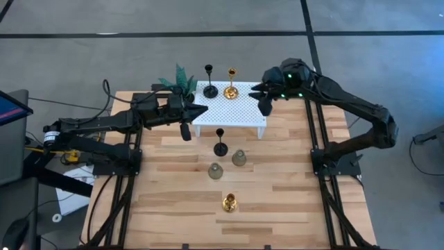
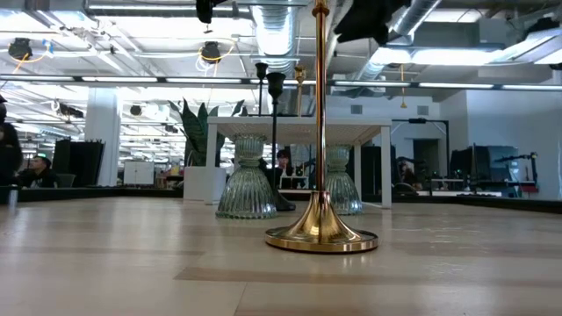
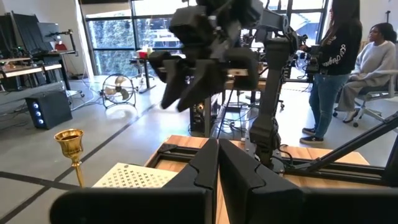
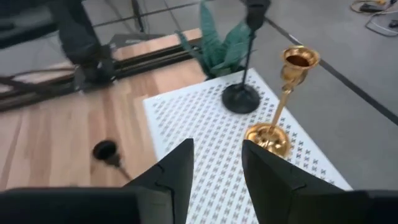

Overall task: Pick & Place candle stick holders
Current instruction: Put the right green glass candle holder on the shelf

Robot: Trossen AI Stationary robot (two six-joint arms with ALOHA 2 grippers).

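A black holder and a gold holder stand upright on their round bases on the white perforated platform. On the table in front of the platform stand another black holder, two grey-green glassy holders and a second gold holder. My left gripper is shut and empty at the platform's left edge. My right gripper is open and empty at the platform's far right. In its wrist view the gold holder and the black holder stand ahead of its fingers.
A small green plant stands at the platform's far left corner. People stand and sit in the room beyond the table's right side. Bare wooden table lies left and right of the holders and along the near edge.
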